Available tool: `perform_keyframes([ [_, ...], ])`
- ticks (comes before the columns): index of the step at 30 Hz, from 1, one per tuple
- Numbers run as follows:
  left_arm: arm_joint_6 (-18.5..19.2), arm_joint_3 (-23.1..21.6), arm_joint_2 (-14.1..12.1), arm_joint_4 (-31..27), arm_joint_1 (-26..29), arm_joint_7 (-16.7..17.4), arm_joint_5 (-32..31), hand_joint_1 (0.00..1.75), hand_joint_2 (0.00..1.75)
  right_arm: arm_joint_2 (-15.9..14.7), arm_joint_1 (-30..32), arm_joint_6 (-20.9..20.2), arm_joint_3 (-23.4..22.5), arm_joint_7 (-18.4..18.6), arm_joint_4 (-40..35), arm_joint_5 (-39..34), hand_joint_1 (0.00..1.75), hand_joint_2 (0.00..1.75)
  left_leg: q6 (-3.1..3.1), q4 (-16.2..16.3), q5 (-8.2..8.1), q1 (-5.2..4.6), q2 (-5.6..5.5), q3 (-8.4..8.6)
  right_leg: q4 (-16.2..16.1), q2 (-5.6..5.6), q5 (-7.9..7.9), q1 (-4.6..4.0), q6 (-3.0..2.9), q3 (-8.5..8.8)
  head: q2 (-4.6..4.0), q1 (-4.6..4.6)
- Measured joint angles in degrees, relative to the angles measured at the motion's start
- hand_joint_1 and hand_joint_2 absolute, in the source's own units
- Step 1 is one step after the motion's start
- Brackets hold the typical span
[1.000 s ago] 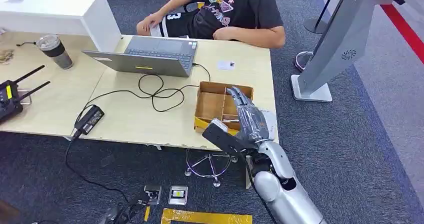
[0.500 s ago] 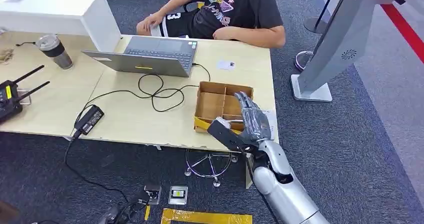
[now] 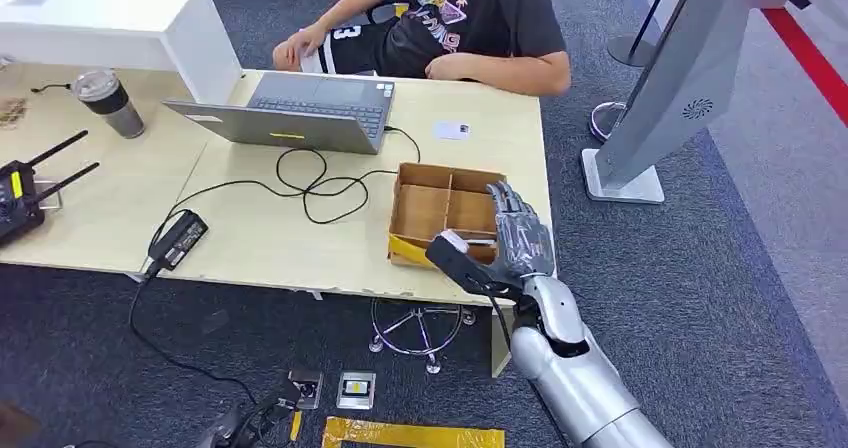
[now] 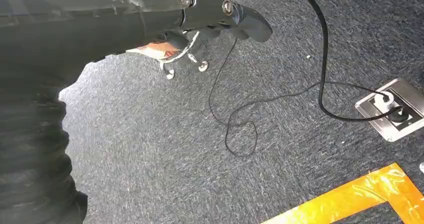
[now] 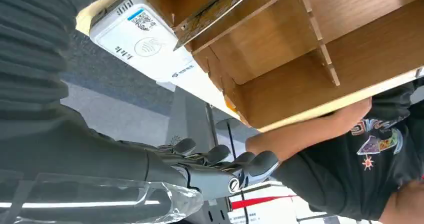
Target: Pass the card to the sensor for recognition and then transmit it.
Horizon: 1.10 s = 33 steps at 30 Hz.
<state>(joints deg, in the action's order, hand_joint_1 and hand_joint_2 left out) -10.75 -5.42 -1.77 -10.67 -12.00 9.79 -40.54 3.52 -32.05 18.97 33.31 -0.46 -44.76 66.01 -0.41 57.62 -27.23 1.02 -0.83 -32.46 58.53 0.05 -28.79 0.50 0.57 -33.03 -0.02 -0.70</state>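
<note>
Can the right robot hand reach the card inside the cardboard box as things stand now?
Probably yes. The right robot hand hovers at the near right side of the open-topped cardboard box, and the card leans in a compartment close by. Nothing covers it, though the thin dividers leave little room for the fingers.

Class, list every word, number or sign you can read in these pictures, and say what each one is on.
"3": white number on the person's dark shorts.
White sensor: QR code, contactless wave sign; small print too blurred to read.
Shirt graphic lettering: unreadable.
Card on the table: too small.
</note>
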Motion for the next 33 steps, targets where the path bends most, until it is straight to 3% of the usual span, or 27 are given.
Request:
perform_keyframes([
  [26, 0.09, 0.00, 0.00, 0.00, -0.02, 0.00, -0.35, 0.00, 1.75, 0.04, -0.46, 1.18, 0.00, -0.37, 4.13, 1.60, 0.00, 1.75, 0.00, 0.00, 0.00, 0.00, 0.00, 0.01, 0.00, 0.00, 0.00, 0.00, 0.00, 0.01, 0.00, 0.00],
  [33, 0.17, 0.02, 0.00, 0.00, -0.03, 0.00, -0.44, 0.00, 1.75, 0.39, -0.93, 1.59, 0.00, -1.25, 5.20, 1.88, 0.21, 1.75, 0.00, 0.00, 0.00, 0.00, 0.00, 0.01, 0.00, 0.00, 0.00, 0.00, 0.00, 0.01, 0.00, 0.02],
])
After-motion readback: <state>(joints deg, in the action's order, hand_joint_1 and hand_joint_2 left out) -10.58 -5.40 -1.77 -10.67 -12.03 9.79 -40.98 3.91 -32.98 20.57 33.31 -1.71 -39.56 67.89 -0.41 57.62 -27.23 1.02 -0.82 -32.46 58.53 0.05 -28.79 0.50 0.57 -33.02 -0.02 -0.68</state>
